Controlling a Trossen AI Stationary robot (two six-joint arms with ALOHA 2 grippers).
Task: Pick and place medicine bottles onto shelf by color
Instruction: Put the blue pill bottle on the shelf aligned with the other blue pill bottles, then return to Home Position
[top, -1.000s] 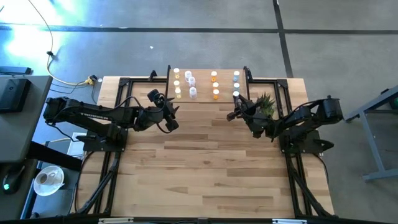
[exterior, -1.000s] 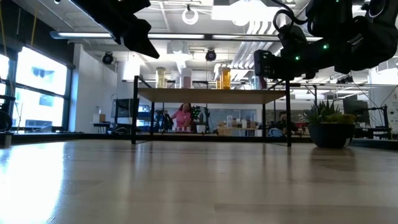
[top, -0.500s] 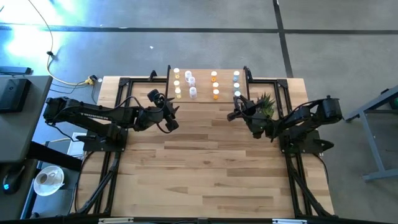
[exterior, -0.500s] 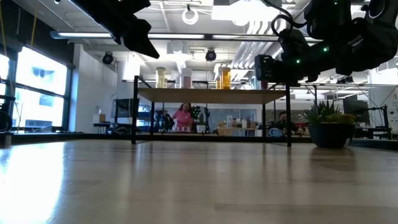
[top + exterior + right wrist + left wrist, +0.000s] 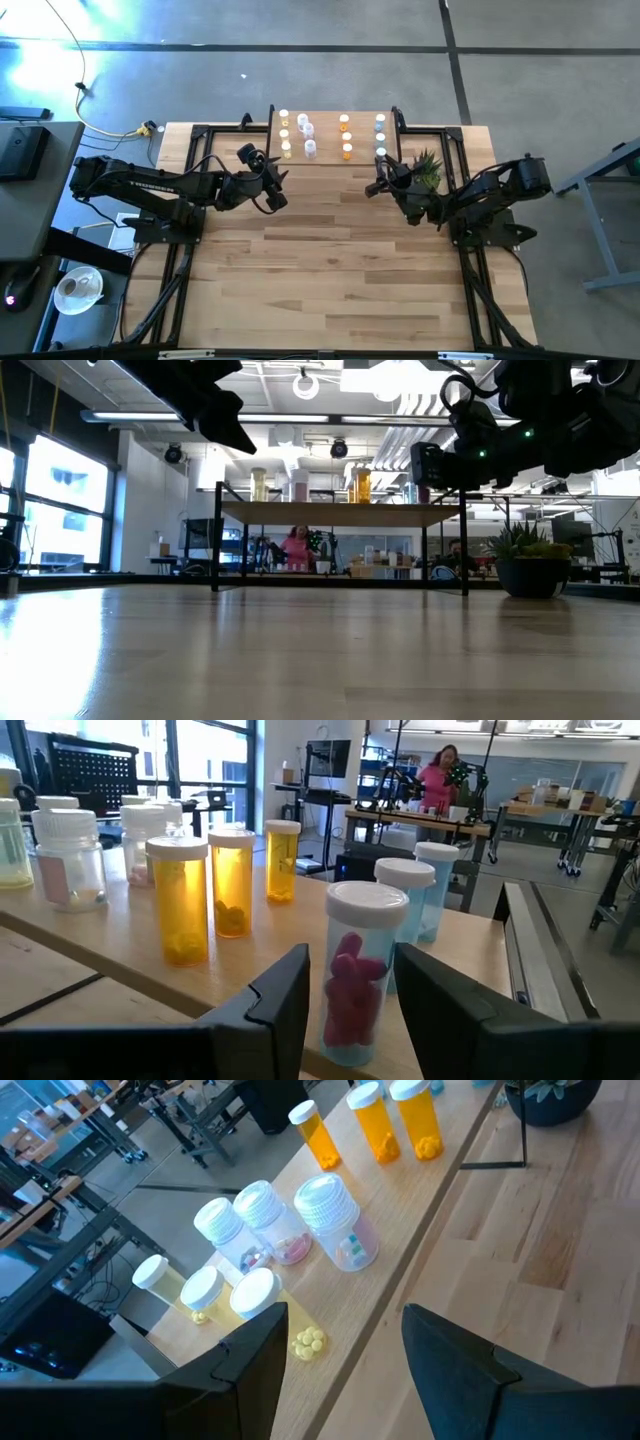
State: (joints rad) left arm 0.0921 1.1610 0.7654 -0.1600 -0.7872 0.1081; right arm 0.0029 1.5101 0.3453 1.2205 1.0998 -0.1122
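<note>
Bottles (image 5: pixel 331 135) stand in short rows on the shelf (image 5: pixel 325 148) at the tabletop's far edge in the high view: yellow at one end, then clear, orange, and blue ones nearest the plant (image 5: pixel 427 167). The left gripper (image 5: pixel 279 186) hangs just off the shelf's near edge, and the right gripper (image 5: pixel 374 186) is off its near corner beside the plant.

Low view: the shelf shows as a thin wooden top on black legs, bottles along it, with both arms above.

Left wrist view: the fingers (image 5: pixel 250 1350) stand spread and empty over the shelf's edge, with yellow and clear white-capped bottles beyond them.

Right wrist view: the fingers (image 5: pixel 285 990) are parted either side of a white-capped bottle of pink pills (image 5: pixel 358 970); no contact shows.
</note>
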